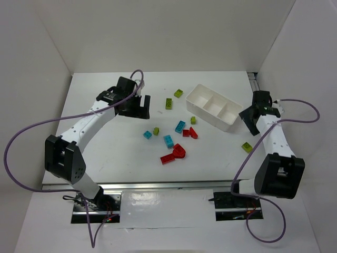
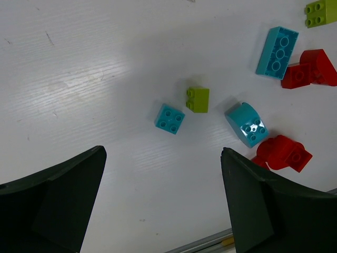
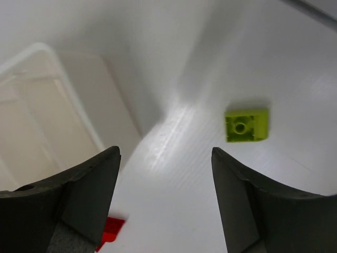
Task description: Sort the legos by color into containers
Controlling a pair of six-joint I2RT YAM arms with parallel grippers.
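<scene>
Right wrist view: my right claw (image 3: 164, 158) hangs open over the table (image 1: 116, 158), fingers well apart, nothing between them.
Left claw: my left claw (image 2: 163, 158) is spread fully wide and is also empty.
Lime brick: the lime brick (image 3: 246, 125) lies flat on the table, up and to the right of my right claw's gap and off its centre line. From above it sits alone beside my right forearm, on the near side of that claw.
Long axis: its longer side runs across the wrist view, about parallel to the line between my fingertips. I judge a wrist turn would help me close on the long sides.
Tray: the tray (image 3: 37, 47) is on the other side of my right claw, just beside it. I see no brick in any of its three sections.
Loose cluster: below my left claw lie a small cyan brick (image 2: 169, 118), a small lime brick (image 2: 197, 99) close beside it, and a curved cyan brick (image 2: 246, 124) that looks to touch a red brick (image 2: 281, 154).
Nearer arm: the right arm for the lone lime brick, the left for the cluster.
Progress: sorting looks barely begun.
</scene>
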